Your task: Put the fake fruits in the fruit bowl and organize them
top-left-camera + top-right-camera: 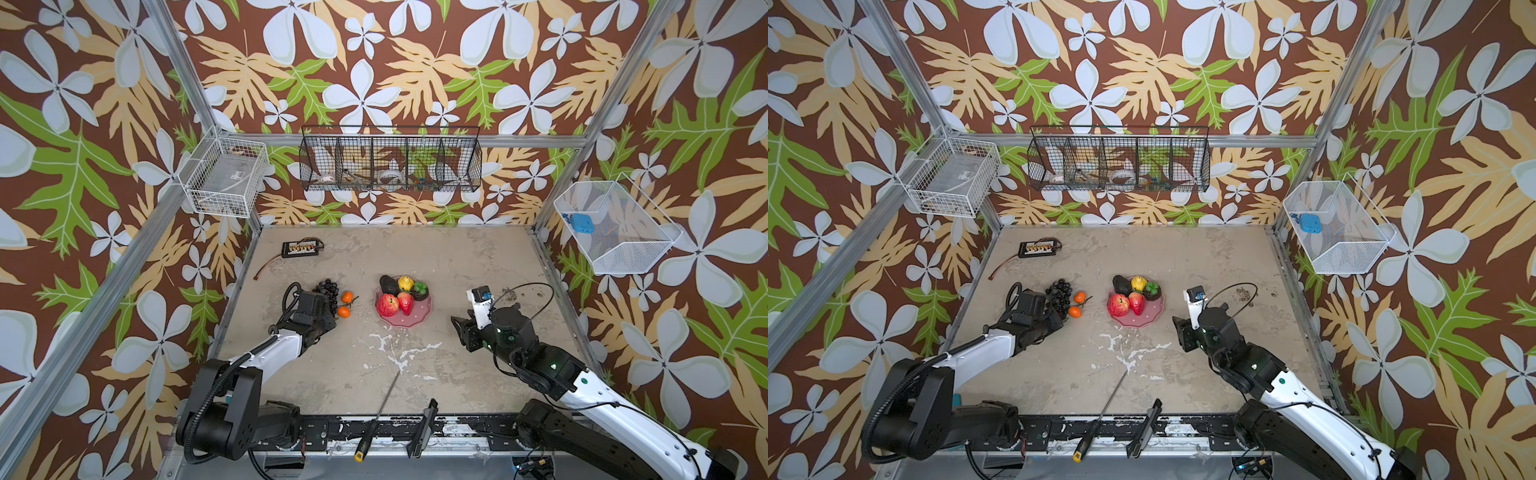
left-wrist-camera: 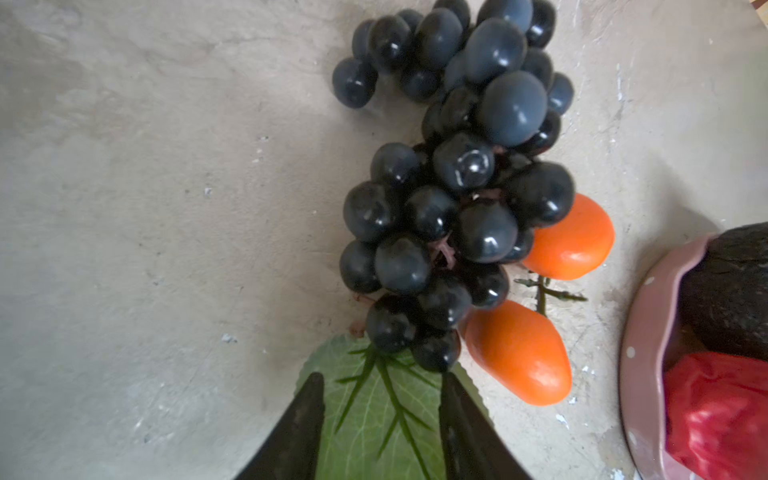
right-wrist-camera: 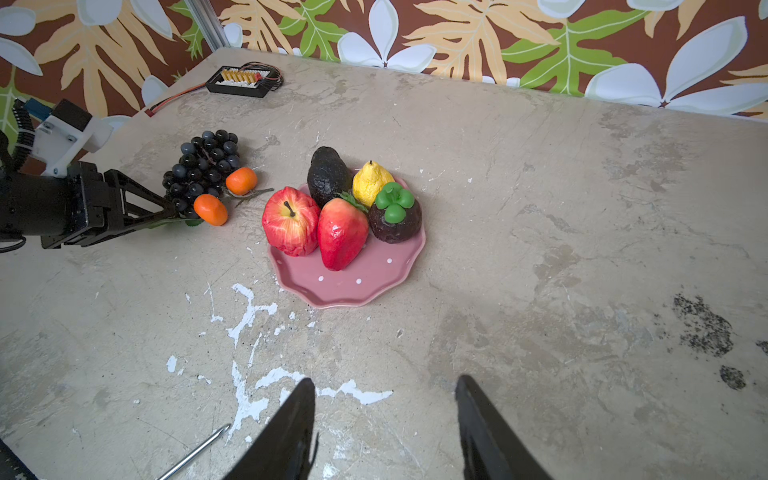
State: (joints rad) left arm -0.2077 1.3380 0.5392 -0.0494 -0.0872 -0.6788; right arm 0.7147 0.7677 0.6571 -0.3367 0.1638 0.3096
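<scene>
Left gripper [image 2: 382,379] straddles the grape bunch's [image 2: 453,199] leaf [image 2: 365,432] with fingers spread, bunch on the table [image 3: 540,208] against 2 oranges [image 2: 517,353], near the fruit bowl [image 3: 349,286] — I'd pinch where leaf meets grapes, not the floppy blade — right gripper's [image 3: 384,382] fingers spread, empty.

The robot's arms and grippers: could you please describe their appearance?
Both have white shells between black joints. The left arm carries ribbed black conduit; the right arm shows green lights and a thin looping black cable. The left gripper and right gripper are black with tapered fingers.
</scene>
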